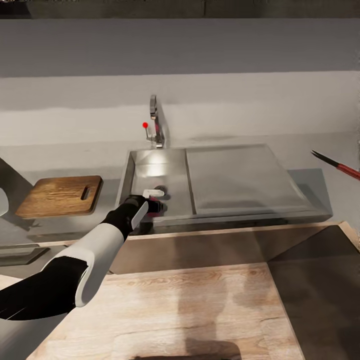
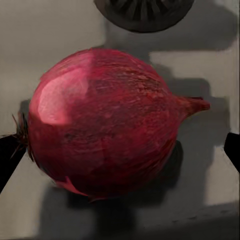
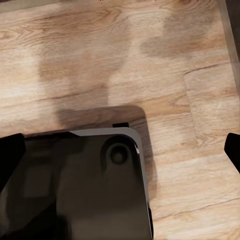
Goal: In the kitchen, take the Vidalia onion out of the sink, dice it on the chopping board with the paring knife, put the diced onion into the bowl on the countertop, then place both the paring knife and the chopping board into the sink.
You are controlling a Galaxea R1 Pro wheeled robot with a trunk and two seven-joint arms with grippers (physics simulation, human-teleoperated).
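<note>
My left gripper (image 2: 120, 150) hangs wide over the onion (image 2: 107, 122) near the sink (image 1: 150, 165) drain (fingers flanking it, ready to close).

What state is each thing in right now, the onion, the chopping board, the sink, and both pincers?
Onion: whole, uncut, lying in the sink by the drain.
Chopping board: flat on the countertop, bare.
Sink: no running water seen.
Left pincer: open, fingers either side of the onion.
Right pincer: open, holding nothing, above the wooden floor.
</note>
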